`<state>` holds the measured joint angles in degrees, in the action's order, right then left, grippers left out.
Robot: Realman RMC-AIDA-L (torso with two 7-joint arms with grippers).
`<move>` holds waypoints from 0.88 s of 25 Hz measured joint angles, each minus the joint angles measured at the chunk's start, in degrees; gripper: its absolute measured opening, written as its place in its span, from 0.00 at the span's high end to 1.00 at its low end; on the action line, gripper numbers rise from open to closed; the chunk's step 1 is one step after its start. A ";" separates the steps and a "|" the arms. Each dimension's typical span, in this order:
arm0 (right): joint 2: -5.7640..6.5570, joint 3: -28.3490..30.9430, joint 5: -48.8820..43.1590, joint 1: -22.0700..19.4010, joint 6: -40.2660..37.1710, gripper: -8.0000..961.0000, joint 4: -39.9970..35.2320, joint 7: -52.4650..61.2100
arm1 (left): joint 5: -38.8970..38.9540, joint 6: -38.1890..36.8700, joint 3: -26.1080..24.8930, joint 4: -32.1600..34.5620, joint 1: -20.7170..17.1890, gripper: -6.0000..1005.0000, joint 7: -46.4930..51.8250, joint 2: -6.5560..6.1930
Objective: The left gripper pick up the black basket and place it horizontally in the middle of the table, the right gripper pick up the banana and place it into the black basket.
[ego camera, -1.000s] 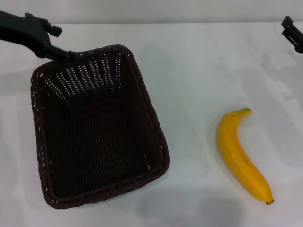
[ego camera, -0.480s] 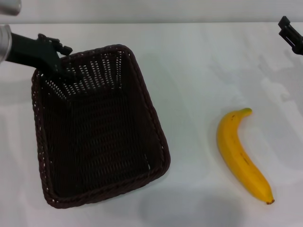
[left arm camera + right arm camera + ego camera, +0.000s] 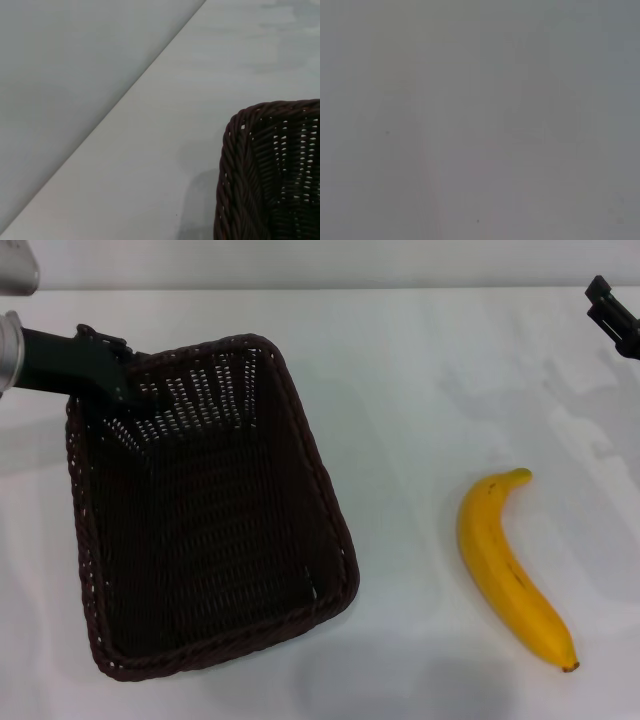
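On the left half of the white table (image 3: 400, 370) sits the black basket (image 3: 205, 510), upright, mouth open upward, its long axis running roughly from 11 to 5 o'clock. At its far-left corner, about 11 o'clock, the left gripper (image 3: 128, 385) meets the braided rim; whether it is clenched on the weave I cannot tell. The banana (image 3: 508, 565) lies well apart at 3 o'clock. The right gripper (image 3: 615, 312) hangs at 2 o'clock by the far edge, state unclear.
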<state>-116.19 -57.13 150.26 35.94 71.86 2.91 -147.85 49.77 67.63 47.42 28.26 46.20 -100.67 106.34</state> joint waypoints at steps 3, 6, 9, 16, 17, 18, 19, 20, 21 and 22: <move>0.00 0.00 -0.14 0.00 0.06 0.10 0.00 0.06 | 0.56 -0.08 0.00 -0.87 -0.24 0.30 -0.70 -0.06; 0.00 0.00 -0.48 0.00 0.31 0.10 0.00 0.27 | 1.18 -0.57 -0.09 -1.78 -0.31 0.40 -1.02 -0.09; 0.00 0.00 -0.55 0.01 0.56 0.10 0.00 0.37 | 1.34 -0.71 -0.92 -1.97 -0.80 0.52 -1.36 -0.09; 0.00 0.00 -0.59 0.01 1.58 0.10 0.00 0.45 | 2.08 -0.26 -3.57 -1.76 -2.26 0.61 -2.37 0.00; 0.00 0.00 -0.59 0.01 1.58 0.10 0.00 0.46 | 2.21 -0.22 -3.59 -1.72 -2.37 0.62 -2.15 0.00; 0.00 0.00 -0.59 0.01 1.59 0.10 0.00 0.46 | 2.32 -0.14 -3.61 -1.70 -2.45 0.62 -1.96 0.00; 0.00 0.00 -0.59 0.01 1.59 0.10 0.00 0.46 | 2.35 0.04 -3.61 -1.69 -2.47 0.62 -1.61 0.00; 0.00 0.00 -0.59 0.01 1.60 0.10 0.00 0.46 | 2.39 0.25 -3.62 -1.68 -2.50 0.63 -1.25 -0.02; 0.00 0.00 -0.59 0.01 1.61 0.10 0.00 0.46 | 2.38 0.79 -3.63 -1.66 -2.56 0.63 -0.50 -0.12; 0.00 0.00 -0.59 0.01 1.61 0.10 0.00 0.46 | 2.34 1.29 -3.63 -1.66 -2.58 0.63 0.39 -0.26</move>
<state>-116.19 -57.13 149.67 35.95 73.47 2.90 -147.39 52.11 68.92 43.79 26.59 43.62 -100.28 106.08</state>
